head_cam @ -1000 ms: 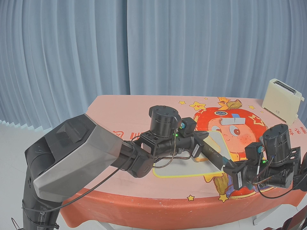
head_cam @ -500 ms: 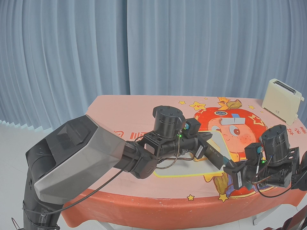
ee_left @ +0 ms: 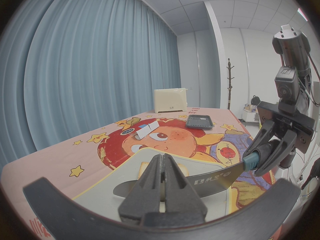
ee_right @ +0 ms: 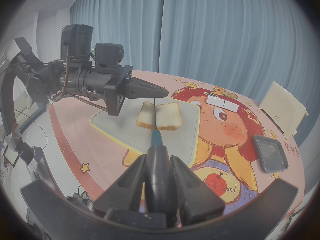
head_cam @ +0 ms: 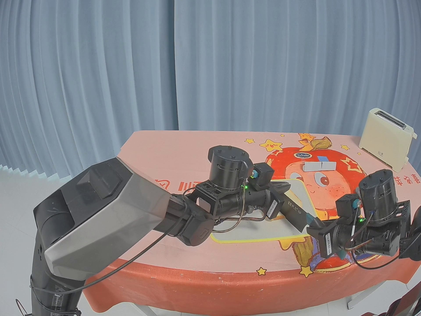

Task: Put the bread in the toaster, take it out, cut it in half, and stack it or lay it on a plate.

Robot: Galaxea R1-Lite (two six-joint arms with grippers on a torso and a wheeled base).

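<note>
A slice of bread (ee_right: 160, 115) lies on the grey cutting board (ee_right: 116, 124), and the knife stands edge-down across its middle. My right gripper (ee_right: 156, 157) is shut on the knife's dark handle, near the table's front right (head_cam: 322, 233). The knife blade (ee_left: 213, 180) runs from that gripper over the board (head_cam: 258, 229) and the bread (ee_left: 143, 169). My left gripper (ee_left: 163, 157) is shut with nothing in it. It hovers just above the bread's far edge (ee_right: 165, 92), close over the blade tip (head_cam: 285, 185).
The cream toaster (head_cam: 388, 139) stands at the table's far right corner. A black square plate (ee_right: 270, 153) sits between the toaster and my right arm. A white and blue card (head_cam: 319, 165) lies beyond the board. The table's left half is bare cloth.
My left arm has barely moved, keeping its shut gripper over the bread, so the bread is still partly hidden in the head view. The right gripper and knife have barely moved.
</note>
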